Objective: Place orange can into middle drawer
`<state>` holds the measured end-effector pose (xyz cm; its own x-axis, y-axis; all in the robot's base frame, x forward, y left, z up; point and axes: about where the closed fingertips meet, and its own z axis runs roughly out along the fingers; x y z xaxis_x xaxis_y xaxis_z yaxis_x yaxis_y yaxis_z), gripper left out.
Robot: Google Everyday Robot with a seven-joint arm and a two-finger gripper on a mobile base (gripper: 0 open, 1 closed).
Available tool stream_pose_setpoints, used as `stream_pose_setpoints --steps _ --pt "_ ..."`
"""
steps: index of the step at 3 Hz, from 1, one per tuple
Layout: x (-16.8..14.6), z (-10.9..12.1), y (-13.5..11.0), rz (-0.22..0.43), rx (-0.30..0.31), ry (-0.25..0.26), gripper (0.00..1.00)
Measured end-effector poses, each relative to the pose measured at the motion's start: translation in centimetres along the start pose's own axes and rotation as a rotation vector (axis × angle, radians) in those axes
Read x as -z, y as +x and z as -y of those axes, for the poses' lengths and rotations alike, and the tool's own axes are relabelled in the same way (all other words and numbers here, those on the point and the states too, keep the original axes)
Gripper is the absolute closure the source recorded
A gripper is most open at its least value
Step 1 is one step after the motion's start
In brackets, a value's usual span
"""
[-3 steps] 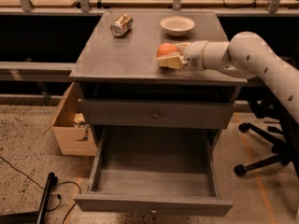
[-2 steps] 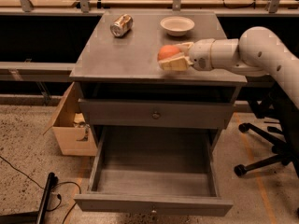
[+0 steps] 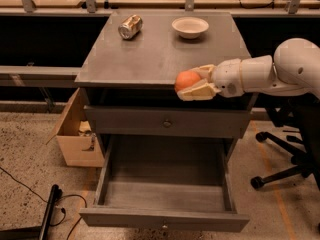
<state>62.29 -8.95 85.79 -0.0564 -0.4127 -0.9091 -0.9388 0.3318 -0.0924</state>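
My gripper (image 3: 189,82) reaches in from the right and is shut on the orange can (image 3: 186,79), a smooth round orange ball held between its cream fingers. It hangs at the front edge of the grey cabinet's top (image 3: 150,54), just above the closed upper drawer front (image 3: 167,122). The middle drawer (image 3: 165,181), the cabinet's lowest one, is pulled out wide open below, a shallow grey box with nothing showing in it. The ball is up above the drawer's back part.
A silvery drinks can (image 3: 130,26) lies on its side at the cabinet top's back left. A white bowl (image 3: 190,27) stands at the back right. An open cardboard box (image 3: 76,134) sits on the floor at left, cables at lower left, an office chair base (image 3: 285,169) at right.
My gripper has carried the orange ball from the right middle of the cabinet top forward to its front edge.
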Motion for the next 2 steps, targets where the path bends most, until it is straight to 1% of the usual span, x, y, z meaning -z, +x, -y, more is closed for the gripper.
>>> stream_pose_setpoints --steps 1,2 --pt "0.0 0.0 0.0 0.0 0.0 0.0 1.0" --pt "0.6 -2.0 -0.2 0.011 -0.046 -0.033 1.0"
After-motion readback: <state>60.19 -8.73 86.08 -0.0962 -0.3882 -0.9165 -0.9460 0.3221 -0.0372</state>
